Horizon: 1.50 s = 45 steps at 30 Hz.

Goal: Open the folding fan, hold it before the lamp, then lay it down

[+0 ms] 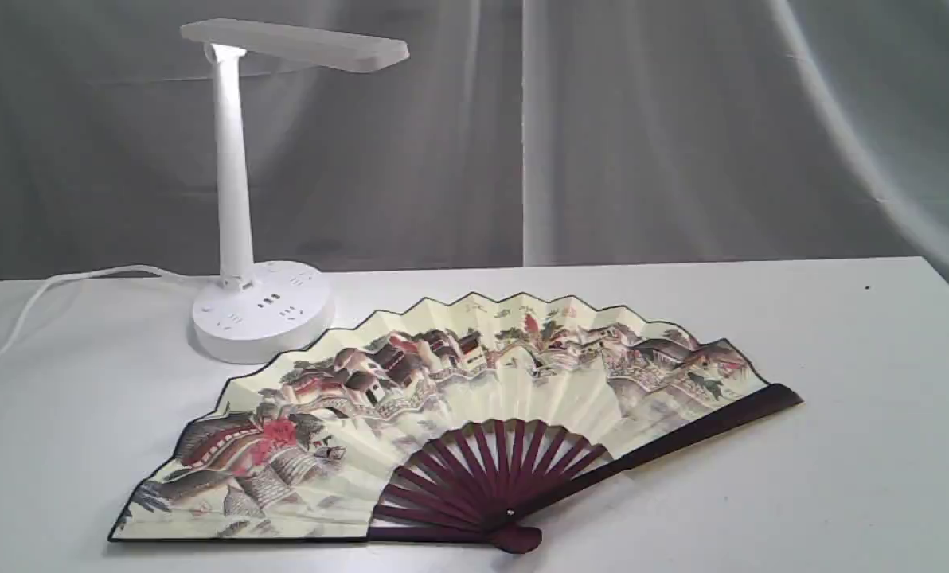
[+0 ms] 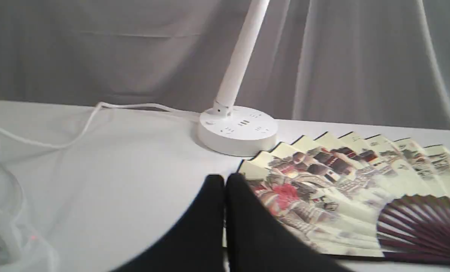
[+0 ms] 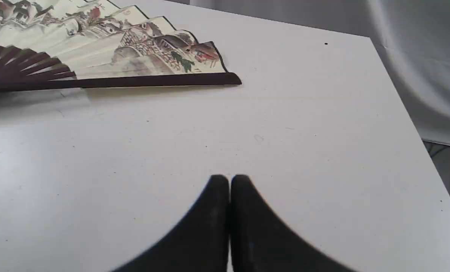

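The folding fan [image 1: 443, 414] lies spread wide open and flat on the white table [image 1: 841, 446], painted side up, its maroon ribs meeting at a pivot near the front edge. Behind its left part stands the white lamp [image 1: 236, 199] with its round socket base [image 1: 261, 312]. No gripper shows in the exterior view. In the left wrist view, my left gripper [image 2: 225, 181] is shut and empty, above the fan [image 2: 342, 189] by its left end. My right gripper [image 3: 229, 180] is shut and empty over bare table, apart from the fan's right guard rib [image 3: 153, 80].
The lamp's white cord [image 1: 60, 286] trails off to the left over the table and loops in a pile [image 2: 6, 226]. A grey curtain [image 1: 602, 127] hangs behind. The table's right edge [image 3: 417, 124] drops off close to my right gripper.
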Motion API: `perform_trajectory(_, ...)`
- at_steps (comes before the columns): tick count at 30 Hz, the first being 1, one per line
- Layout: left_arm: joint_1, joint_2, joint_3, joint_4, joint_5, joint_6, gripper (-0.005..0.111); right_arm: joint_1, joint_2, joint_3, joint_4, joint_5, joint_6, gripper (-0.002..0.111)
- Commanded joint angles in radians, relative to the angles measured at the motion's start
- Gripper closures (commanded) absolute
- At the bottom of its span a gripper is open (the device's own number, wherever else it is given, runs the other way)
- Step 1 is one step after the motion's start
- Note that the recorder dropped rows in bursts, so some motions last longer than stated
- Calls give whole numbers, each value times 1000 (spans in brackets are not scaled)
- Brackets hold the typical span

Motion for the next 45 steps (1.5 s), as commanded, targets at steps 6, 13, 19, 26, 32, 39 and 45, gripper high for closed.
perform_trajectory(6, 1, -4, 7, -229, 26, -18, 107, 2, -5, 3, -9, 3, -4, 108)
perform_trajectory(13, 1, -4, 7, -423, -6, 94, 107, 2, -5, 3, -9, 3, -4, 108)
perform_trajectory(19, 65, -4, 7, -599, -39, 635, 107, 2, -5, 3, -9, 3, -4, 108)
perform_trajectory(26, 151, -4, 7, -609, -22, 745, 107, 2, -5, 3, -9, 3, -4, 108)
perform_trajectory(32, 152, -4, 7, -609, 5, 762, 107, 2, -5, 3, -9, 3, -4, 108)
perform_trajectory(39, 152, -4, 7, -602, 15, 762, 107, 2, -5, 3, -9, 3, -4, 108)
perform_trajectory(45, 152, -4, 7, -639, 15, 773, 107, 2, -5, 3, -9, 3, -4, 108)
